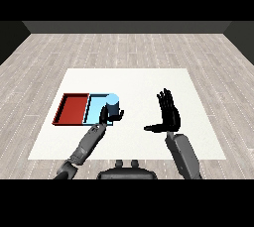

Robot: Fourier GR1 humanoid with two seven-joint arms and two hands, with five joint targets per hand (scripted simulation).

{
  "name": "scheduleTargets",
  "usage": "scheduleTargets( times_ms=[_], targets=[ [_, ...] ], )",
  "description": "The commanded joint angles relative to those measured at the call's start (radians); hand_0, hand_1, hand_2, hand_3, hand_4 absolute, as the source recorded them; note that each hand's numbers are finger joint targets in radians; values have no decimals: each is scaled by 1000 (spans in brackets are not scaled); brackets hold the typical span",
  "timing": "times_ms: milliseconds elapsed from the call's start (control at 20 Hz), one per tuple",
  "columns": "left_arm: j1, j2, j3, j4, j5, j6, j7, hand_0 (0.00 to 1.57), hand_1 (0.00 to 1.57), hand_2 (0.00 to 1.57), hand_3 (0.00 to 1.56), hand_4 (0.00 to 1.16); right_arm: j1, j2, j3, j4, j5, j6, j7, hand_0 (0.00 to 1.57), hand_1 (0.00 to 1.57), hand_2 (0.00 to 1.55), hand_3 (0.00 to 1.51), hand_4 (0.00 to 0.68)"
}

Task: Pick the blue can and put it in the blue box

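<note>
Curled round the blue can, the left hand (105,115) grips the lower part of the light blue cylindrical can (112,104), with dark fingers wrapping its sides and a thumb showing at the can's right. Its grey forearm (88,144) runs in from the lower left corner of the head view. One can shows, and it stands upright in that hand over the right end of the light blue rectangular tray (94,108); whether its base touches the tray floor or hangs just above it cannot be told. The can is plain pale blue with a lighter round top, and no label, brand or writing can be read on it. Two trays lie side by side and touching on the white counter (129,82): a red rectangular tray (72,108) with a dark rim at the left, and the light blue one just right of it. No writing shows on either tray. Well apart from the can, toward the right of the counter, the right hand (168,115) is held up with its fingers straight and spread upward and its thumb pointing out to the left, holding nothing. Its grey forearm (183,156) comes in from the lower right. Beyond the counter lies a pale wood-plank floor (129,47).
</note>
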Motion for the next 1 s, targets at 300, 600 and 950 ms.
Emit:
scheduleTargets(
  times_ms=[300, 600, 950],
  targets=[
    [-110, 158, 182, 196, 31, -36, 145, 1571, 1571, 1571, 1498, 1108, 38, -56, -154, 11, -56, 33, 7, 0, 0, 0, 0, 0],
    [-197, 204, 237, 479, -9, -40, 119, 1571, 1571, 1571, 1508, 1058, 33, -1, -122, 41, 16, -21, -19, 0, 0, 0, 0, 0],
    [-358, 217, 238, 747, -66, -52, 229, 1571, 1571, 1536, 1413, 966, 41, 8, -153, 154, -22, 52, -66, 0, 0, 0, 0, 0]
  ],
)
